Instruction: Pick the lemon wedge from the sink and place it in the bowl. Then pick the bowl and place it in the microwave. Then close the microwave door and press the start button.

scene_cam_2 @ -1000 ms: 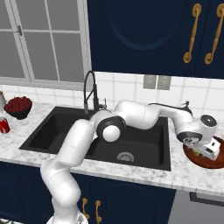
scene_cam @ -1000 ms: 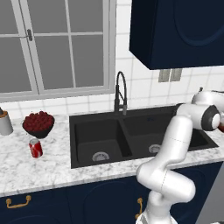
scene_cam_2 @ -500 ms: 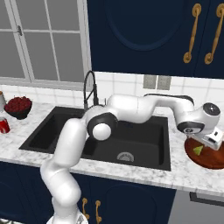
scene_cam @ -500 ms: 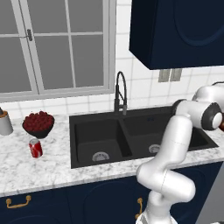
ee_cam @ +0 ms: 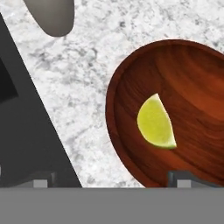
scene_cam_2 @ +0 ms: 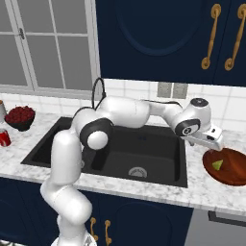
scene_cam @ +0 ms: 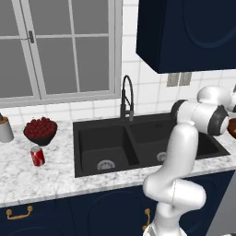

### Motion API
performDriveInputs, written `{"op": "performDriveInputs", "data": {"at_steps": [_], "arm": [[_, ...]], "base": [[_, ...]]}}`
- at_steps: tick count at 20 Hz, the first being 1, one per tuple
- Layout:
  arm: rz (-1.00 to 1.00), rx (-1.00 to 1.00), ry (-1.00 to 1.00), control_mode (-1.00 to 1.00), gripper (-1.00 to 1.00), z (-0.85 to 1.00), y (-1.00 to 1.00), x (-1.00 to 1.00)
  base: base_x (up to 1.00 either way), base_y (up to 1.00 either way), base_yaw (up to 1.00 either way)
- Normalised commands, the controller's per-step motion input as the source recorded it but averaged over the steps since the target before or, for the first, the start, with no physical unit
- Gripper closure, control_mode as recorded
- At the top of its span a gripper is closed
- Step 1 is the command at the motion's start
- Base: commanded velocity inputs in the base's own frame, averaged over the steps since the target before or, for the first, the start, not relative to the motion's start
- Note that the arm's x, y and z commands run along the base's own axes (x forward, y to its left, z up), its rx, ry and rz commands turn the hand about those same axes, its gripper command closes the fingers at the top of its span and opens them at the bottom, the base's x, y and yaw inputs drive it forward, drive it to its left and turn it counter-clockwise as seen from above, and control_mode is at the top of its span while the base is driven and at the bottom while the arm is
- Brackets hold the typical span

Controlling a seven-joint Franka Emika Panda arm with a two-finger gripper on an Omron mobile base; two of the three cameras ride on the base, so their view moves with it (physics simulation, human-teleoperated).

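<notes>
a white-framed window (scene_cam: pixel 60 48) with grey panes fills the far wall on the left. white square tiles (scene_cam: pixel 143 92) cover the wall beside it, with a grey double outlet (scene_cam_2: pixel 172 90) set in them. navy upper cabinets (scene_cam_2: pixel 158 38) hang at the right, two with brass handles (scene_cam_2: pixel 210 36). a grey-veined white marble counter (scene_cam: pixel 41 177) runs across, above navy lower cabinets (scene_cam: pixel 64 216) with brass pulls (scene_cam: pixel 18 212). the light is even and soft.

We note the bowl (ee_cam: pixel 183 113) under the hand has a glossy, reddish-brown wood-grain finish. The lemon wedge (ee_cam: pixel 155 122) in it looks smooth and matt. Beside the bowl, the counter (ee_cam: pixel 87 74) is speckled polished marble; the sink (scene_cam_2: pixel 144 153) is matt black.
</notes>
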Motion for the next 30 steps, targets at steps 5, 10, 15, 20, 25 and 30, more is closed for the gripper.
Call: {"op": "performDriveInputs", "data": {"at_steps": [5,10,15,20,25,30], "arm": [[-0.04,-0.03,0.17,-1.00,-1.00,-0.16,-0.10,0.33],[-0.04,0.00,0.12,-1.00,-1.00,-0.09,-0.44,0.32],[-0.03,0.00,0.17,-1.00,-1.00,-0.04,-0.45,0.32],[-0.04,0.00,0.17,-1.00,-1.00,-0.26,-0.15,0.37],[-0.02,0.07,0.04,-1.00,-1.00,-0.32,-0.26,0.09],[-0.02,0.10,0.00,-1.00,-1.00,-0.42,-0.35,0.00]], "base": [[0.00,0.00,0.00],[0.00,0.00,0.00],[0.00,0.00,0.00],[0.00,0.00,0.00],[0.00,0.00,0.00],[0.00,0.00,0.00]]}}
